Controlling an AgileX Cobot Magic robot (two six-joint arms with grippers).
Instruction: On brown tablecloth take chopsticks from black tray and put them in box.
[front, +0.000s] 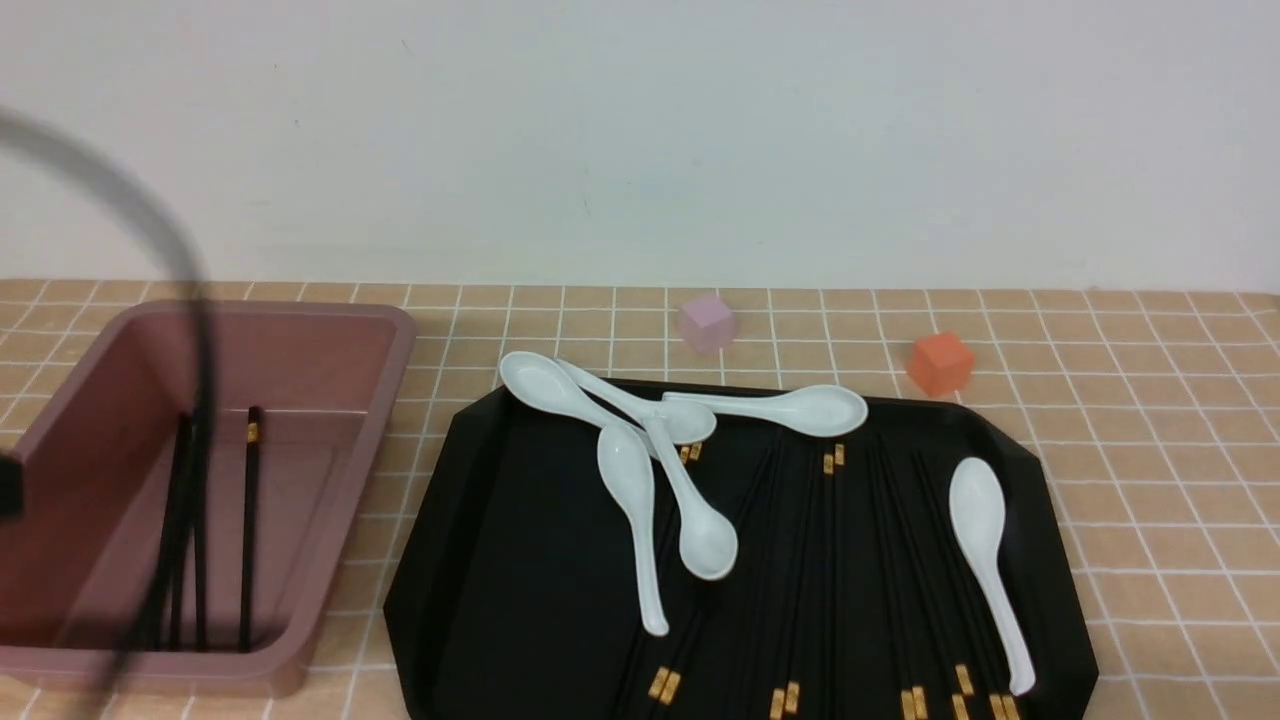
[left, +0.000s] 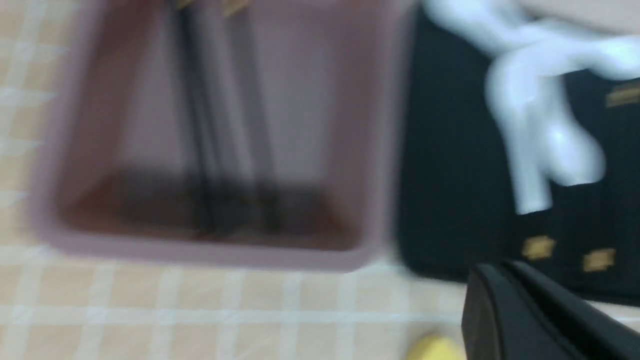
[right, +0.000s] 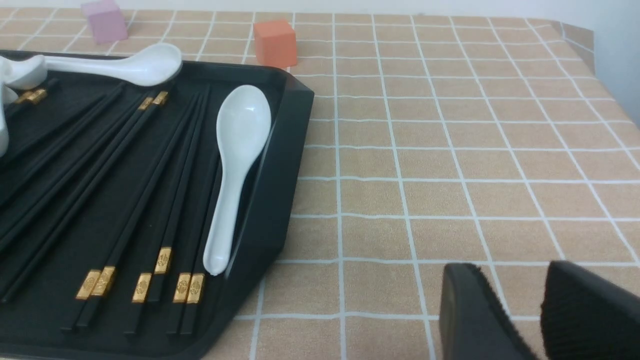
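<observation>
The pink-brown box (front: 385, 400) stands at the left on the brown tablecloth (front: 1150, 450) and holds several black chopsticks (front: 248, 530). The black tray (front: 500, 560) in the middle holds several more chopsticks (front: 830, 580) and white spoons (front: 625, 500). The left wrist view is blurred: the box (left: 210, 255) is below, the tray (left: 450, 200) beside it. My left gripper (left: 500, 272) is empty, with its fingers together, above the cloth near the tray's corner. My right gripper (right: 510, 272) is open and empty over bare cloth beside the tray (right: 280, 175), apart from its chopsticks (right: 150, 200).
A pale purple cube (front: 707, 322) and an orange cube (front: 940, 362) stand on the cloth behind the tray. A yellow thing (left: 435, 347) lies on the cloth by the left gripper. A blurred black cable (front: 190, 300) hangs across the box.
</observation>
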